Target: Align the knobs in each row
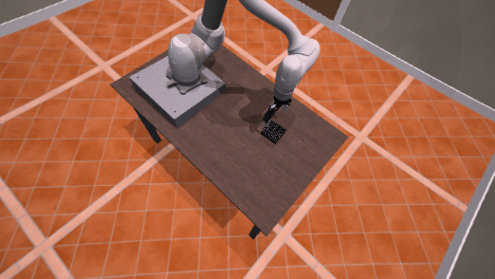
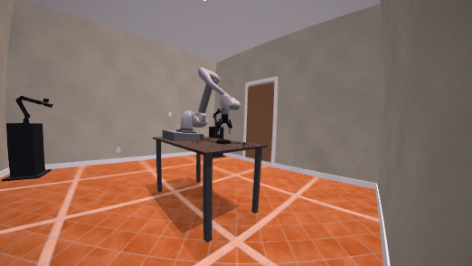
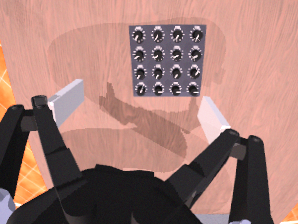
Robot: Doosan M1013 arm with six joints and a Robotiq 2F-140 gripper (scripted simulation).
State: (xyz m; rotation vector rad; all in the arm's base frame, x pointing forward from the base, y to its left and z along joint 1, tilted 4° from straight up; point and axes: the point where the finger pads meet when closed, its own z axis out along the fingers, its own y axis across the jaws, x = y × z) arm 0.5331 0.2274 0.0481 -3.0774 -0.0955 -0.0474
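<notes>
The knob box is a small dark square panel with a four-by-four grid of black knobs with white lines. It stands on the wooden table, in the upper middle of the wrist view. It also shows in the top view and as a low dark shape in the exterior view. My gripper is open and empty. It hangs above the table, short of the box and apart from it; in the top view the gripper is just above and behind the box. The knob marks and names are too small to read.
The arm's grey base plate sits at the far left end of the table. The table's edges lie close to the right of the box. A second black arm on a pedestal stands far off by the wall.
</notes>
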